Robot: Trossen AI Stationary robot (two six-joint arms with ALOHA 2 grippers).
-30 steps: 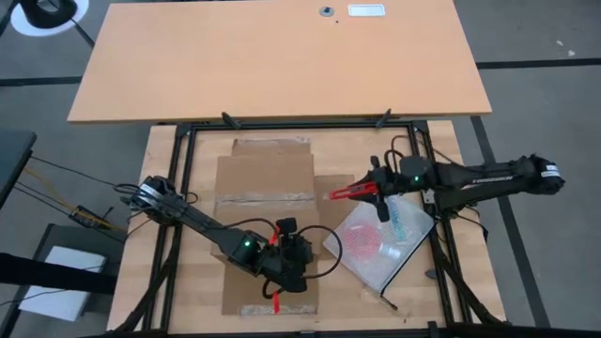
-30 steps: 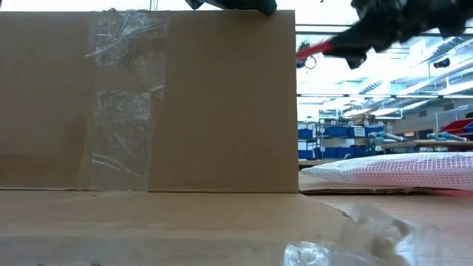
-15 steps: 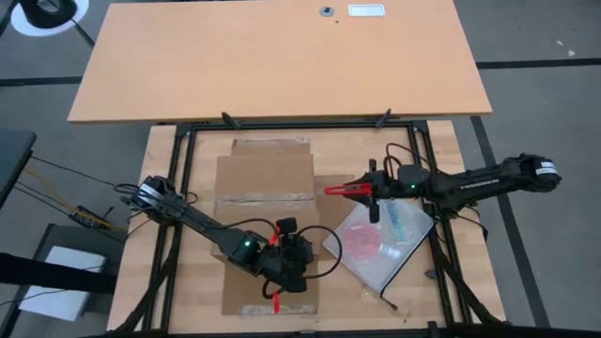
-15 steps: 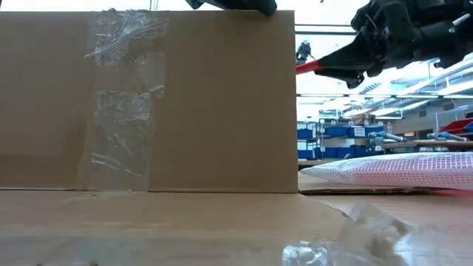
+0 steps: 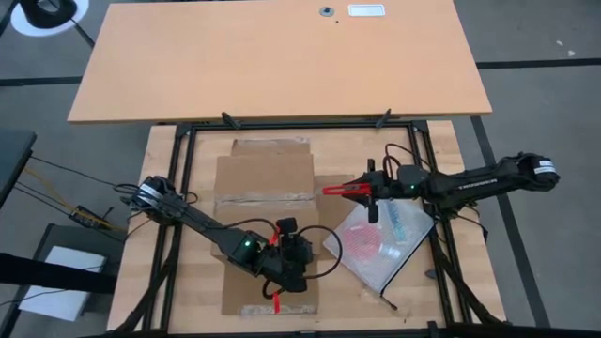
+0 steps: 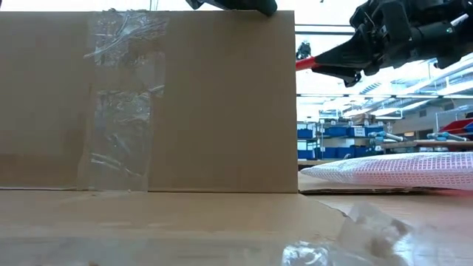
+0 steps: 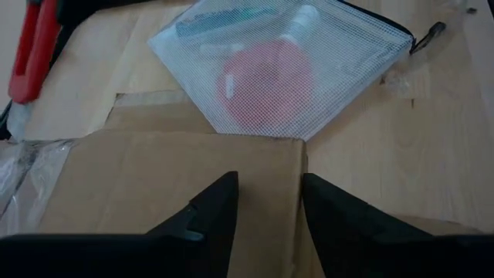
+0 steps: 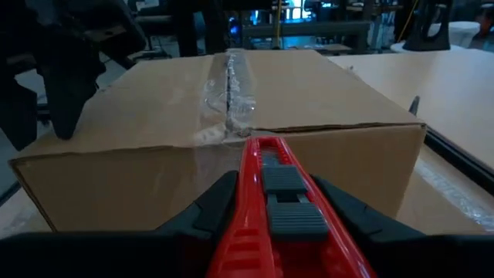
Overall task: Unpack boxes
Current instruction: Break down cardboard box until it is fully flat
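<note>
The brown cardboard box (image 5: 263,178) stands mid-table, its top seam taped (image 8: 228,85) and its lower flaps spread flat on the table. My left gripper (image 7: 266,201) is open over the box's near right corner (image 7: 299,143), one finger over the top and one past the edge. I cannot tell whether it touches the box. My right gripper (image 5: 371,191) hovers right of the box, shut on a red box cutter (image 5: 343,190) whose tip points at the box. A clear mesh bag (image 5: 380,244) with a pink item lies below it. My right gripper pinches the red cutter's rear body (image 8: 266,232) between its two fingers. The fingers lie along the cutter, coming about level from the table's right. The cutter's front end (image 8: 262,150) sticks out past the fingertips toward the box, lifted clear of everything.
A black frame (image 5: 178,188) rings the work surface, and a large wooden tabletop (image 5: 282,56) lies beyond its far rail. One flat flap (image 5: 268,286) reaches toward the near edge; another (image 5: 333,192) lies under the bag's corner. Bare wood (image 5: 441,282) shows at the right.
My right gripper has sunk a little with the cutter and tipped toward level. The cutter's tip has edged toward the box. For the last half second it has moved only slowly.
</note>
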